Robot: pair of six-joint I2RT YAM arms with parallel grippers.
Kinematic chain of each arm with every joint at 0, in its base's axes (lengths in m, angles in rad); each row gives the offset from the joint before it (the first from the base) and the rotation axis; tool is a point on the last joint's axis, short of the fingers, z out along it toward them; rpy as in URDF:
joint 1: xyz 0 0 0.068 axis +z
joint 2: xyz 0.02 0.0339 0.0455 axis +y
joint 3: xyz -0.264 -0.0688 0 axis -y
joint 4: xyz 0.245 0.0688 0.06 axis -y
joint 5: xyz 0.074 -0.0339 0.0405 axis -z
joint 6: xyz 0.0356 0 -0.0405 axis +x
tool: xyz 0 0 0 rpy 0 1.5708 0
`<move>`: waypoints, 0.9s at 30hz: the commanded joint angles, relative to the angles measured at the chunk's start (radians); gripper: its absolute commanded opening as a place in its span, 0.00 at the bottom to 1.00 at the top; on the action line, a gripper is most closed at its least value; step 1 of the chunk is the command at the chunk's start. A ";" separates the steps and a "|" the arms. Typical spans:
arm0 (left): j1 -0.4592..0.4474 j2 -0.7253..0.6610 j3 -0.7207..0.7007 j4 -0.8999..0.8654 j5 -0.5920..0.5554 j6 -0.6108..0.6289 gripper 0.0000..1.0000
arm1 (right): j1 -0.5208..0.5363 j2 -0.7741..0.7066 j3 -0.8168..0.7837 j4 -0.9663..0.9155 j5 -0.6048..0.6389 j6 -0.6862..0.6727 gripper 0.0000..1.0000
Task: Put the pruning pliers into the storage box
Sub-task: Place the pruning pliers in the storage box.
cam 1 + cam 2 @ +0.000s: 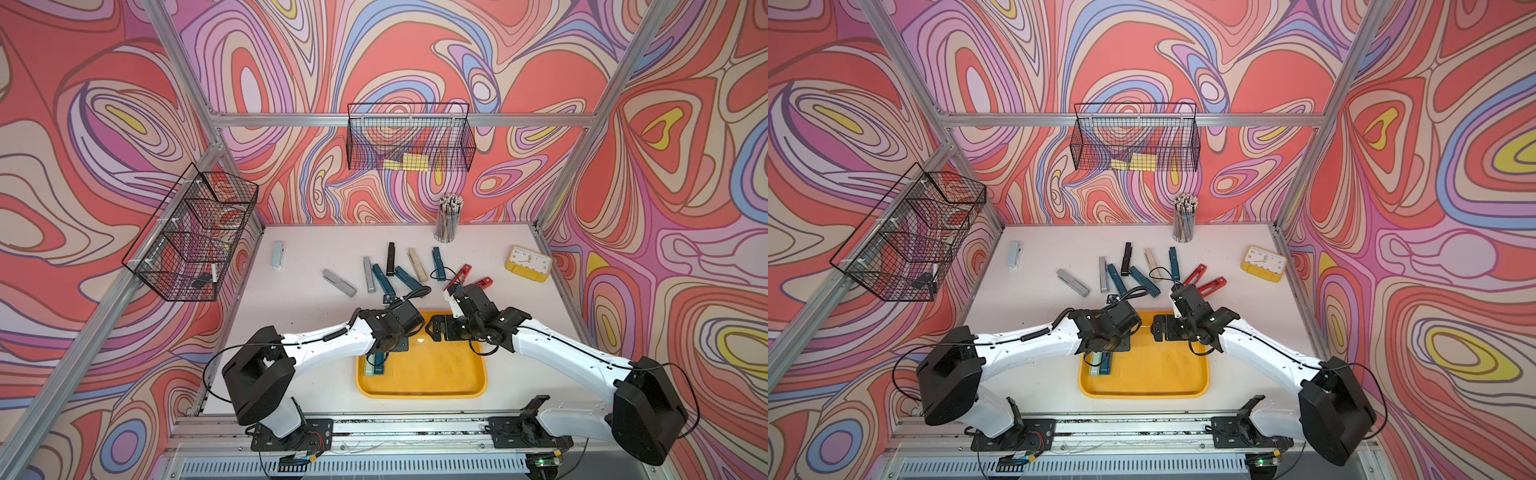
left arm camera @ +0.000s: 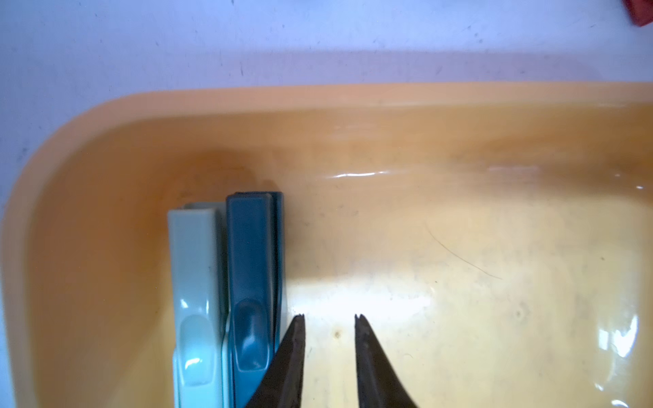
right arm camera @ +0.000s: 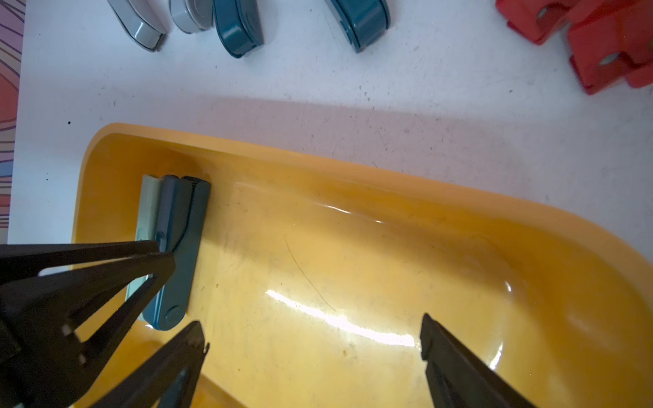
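Left gripper point(image 2: 329, 318) is down inside the storage box point(image 2: 318, 97), jaws parted a little with nothing between them: released, gripping nothing. It sits just beside the teal pliers point(image 2: 251, 265), which lie on the box floor. Pressed against them on the other side are the pale green pliers point(image 2: 192, 275). The two lie side by side, parallel, tucked along the box's left wall near a rounded corner. In both top views the left arm covers much of that pair, and only their near ends peek out.

Right gripper point(image 3: 314, 333) hangs over the far part of the box, jaws spread wide, empty, pointing toward the left one.

Out on the bench point(image 1: 299, 316), beyond the box, the others lie fanned out: grey pliers point(image 1: 339, 282), loose teal tools point(image 1: 382, 279), black pliers point(image 1: 390, 258), beige pliers point(image 1: 416, 264) and red pliers point(image 1: 458, 276) just past the right wrist. A yellow clock point(image 1: 528, 264) sits far right, a cup of pencils point(image 1: 448, 218) at the back.
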State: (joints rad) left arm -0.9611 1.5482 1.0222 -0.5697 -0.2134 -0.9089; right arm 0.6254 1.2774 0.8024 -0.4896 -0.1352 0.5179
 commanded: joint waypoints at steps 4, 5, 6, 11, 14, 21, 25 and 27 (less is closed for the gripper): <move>0.041 -0.194 -0.100 0.069 0.012 0.085 0.46 | 0.005 0.026 0.074 -0.038 0.015 -0.012 0.98; 0.061 -0.220 -0.116 0.086 0.047 0.099 0.47 | 0.005 0.031 0.092 -0.051 0.014 -0.013 0.98; 0.080 -0.242 -0.129 0.097 0.080 0.110 0.50 | 0.005 0.035 0.108 -0.057 0.014 -0.015 0.98; 0.147 -0.298 -0.168 0.157 0.204 0.186 0.62 | 0.005 0.068 0.186 -0.082 0.039 -0.053 0.98; 0.185 -0.310 -0.183 0.186 0.276 0.209 0.66 | 0.005 0.089 0.231 -0.075 0.037 -0.093 0.99; 0.256 -0.374 -0.225 0.229 0.357 0.205 0.79 | 0.004 0.163 0.357 -0.079 0.043 -0.198 0.98; 0.284 -0.384 -0.218 0.189 0.377 0.207 0.88 | 0.004 0.239 0.424 -0.080 0.043 -0.253 0.97; 0.294 -0.389 -0.212 0.157 0.376 0.212 0.94 | 0.004 0.274 0.454 -0.075 0.037 -0.275 0.96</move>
State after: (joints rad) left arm -0.6792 1.1751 0.8059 -0.3786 0.1368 -0.7124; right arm 0.6254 1.5146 1.2247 -0.5537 -0.1043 0.3065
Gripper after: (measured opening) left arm 0.905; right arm 0.963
